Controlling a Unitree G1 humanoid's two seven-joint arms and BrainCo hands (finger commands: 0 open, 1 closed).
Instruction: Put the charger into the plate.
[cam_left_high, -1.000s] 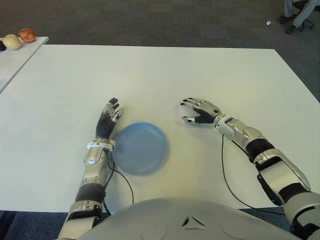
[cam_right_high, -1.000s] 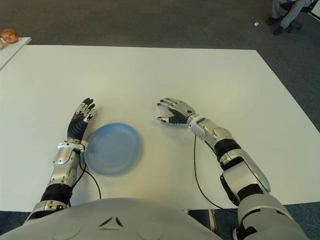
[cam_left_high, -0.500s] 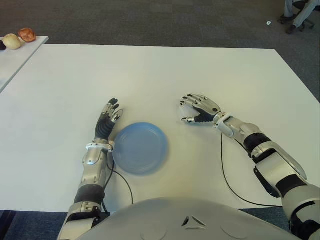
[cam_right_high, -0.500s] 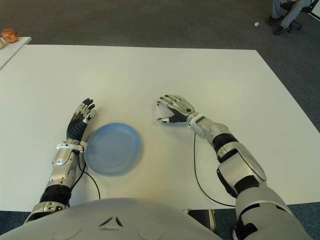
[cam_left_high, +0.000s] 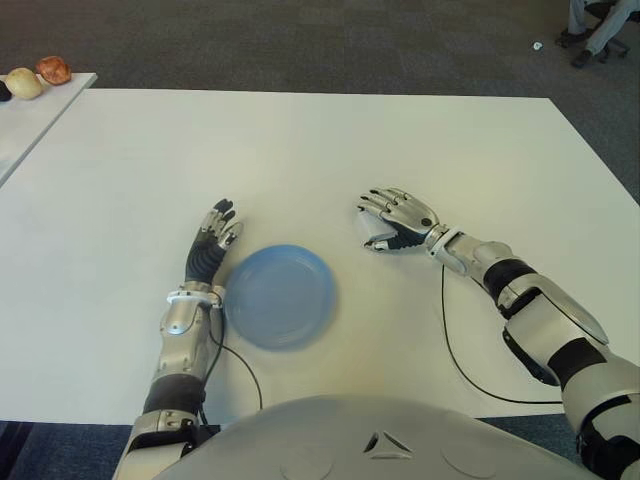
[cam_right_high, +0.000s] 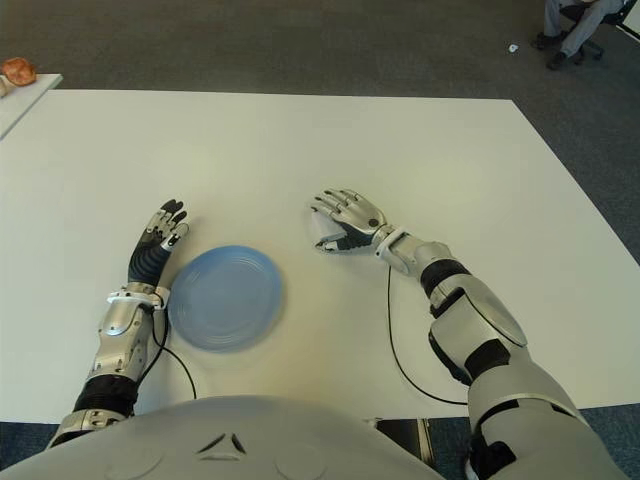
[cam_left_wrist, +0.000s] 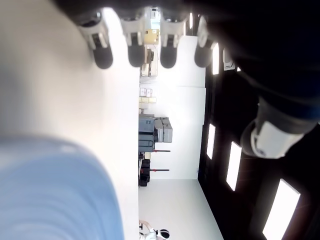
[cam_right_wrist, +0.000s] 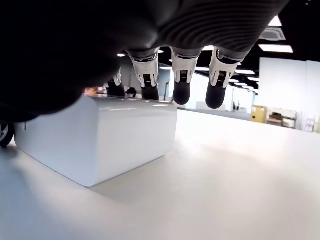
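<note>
- Nearest, the blue plate (cam_left_high: 279, 295) lies bare on the white surface (cam_left_high: 330, 150), the idle left hand (cam_left_high: 208, 250) just beside its left rim, fingers straight and empty.
- Farther right, the right hand (cam_left_high: 395, 222) arches over the white charger (cam_right_wrist: 95, 142), fingers extended and not yet clenched on it.
- Judged step: the grasp; next the fingers must close, then lift it leftward to the plate.

right hand (cam_left_high: 398, 221): arched over the charger (cam_right_wrist: 100, 142), fingertips (cam_right_wrist: 181, 93) above its top, not closed on it
toward plate (cam_left_high: 280, 295): bare table (cam_left_high: 345, 260) between the hand and the rim, nothing in the way
left hand (cam_left_high: 210, 250): flat just beside the plate's left side, fingers straight
beyond fingertips: open table
</note>
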